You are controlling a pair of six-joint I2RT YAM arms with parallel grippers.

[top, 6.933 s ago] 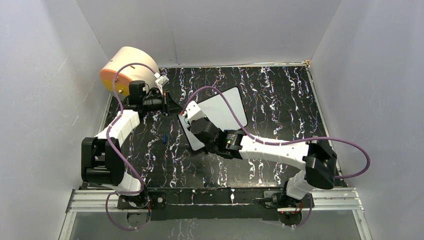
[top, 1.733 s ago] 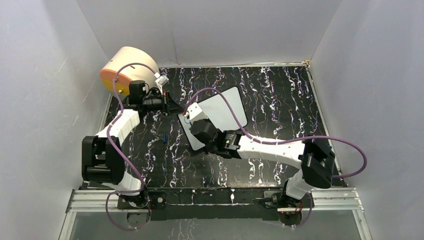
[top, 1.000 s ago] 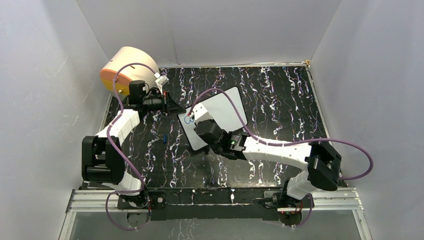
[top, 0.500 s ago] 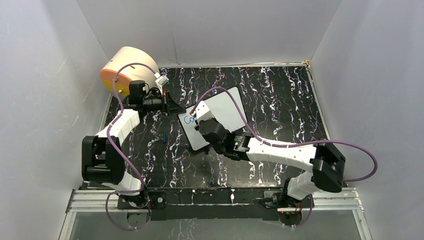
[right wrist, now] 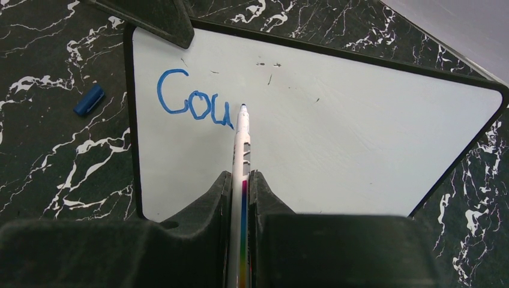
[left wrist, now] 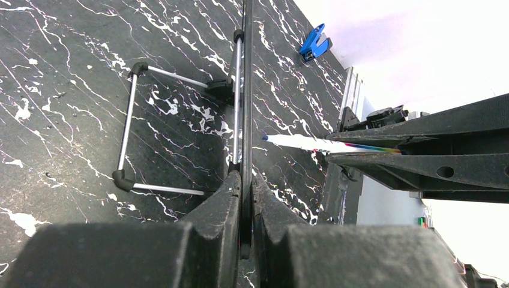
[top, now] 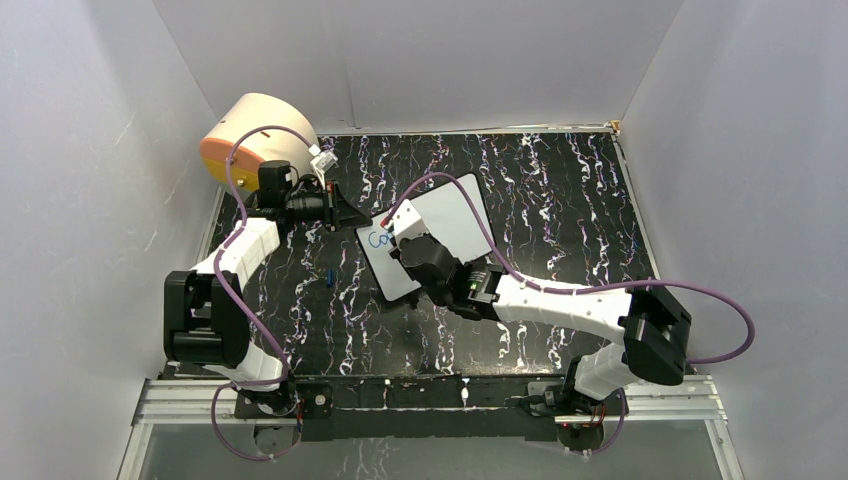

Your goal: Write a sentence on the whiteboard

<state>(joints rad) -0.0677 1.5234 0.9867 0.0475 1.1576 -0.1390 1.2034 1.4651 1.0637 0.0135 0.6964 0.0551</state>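
The whiteboard (top: 452,212) stands tilted on the black marbled table; in the right wrist view its pale face (right wrist: 348,138) fills the middle. Blue marker handwriting (right wrist: 195,109) reads "Cou" at its upper left, also visible from above (top: 378,238). My right gripper (right wrist: 240,177) is shut on a white marker (right wrist: 242,144), whose tip hovers just right of the "u". My left gripper (left wrist: 245,180) is shut on the whiteboard's black rim (left wrist: 246,90), seen edge-on, at the board's left corner (top: 345,213). The marker (left wrist: 312,143) also shows in the left wrist view.
A cream-and-orange drum (top: 255,135) stands at the back left corner. A small blue cap (top: 329,275) lies on the table left of the board, also in the right wrist view (right wrist: 89,99). A wire stand (left wrist: 129,120) props the board's back. White walls enclose the table.
The board's face was blank at first; blue letters have appeared one by one up to "Cou". My right gripper has moved right along the board with the marker. The left arm has not moved.
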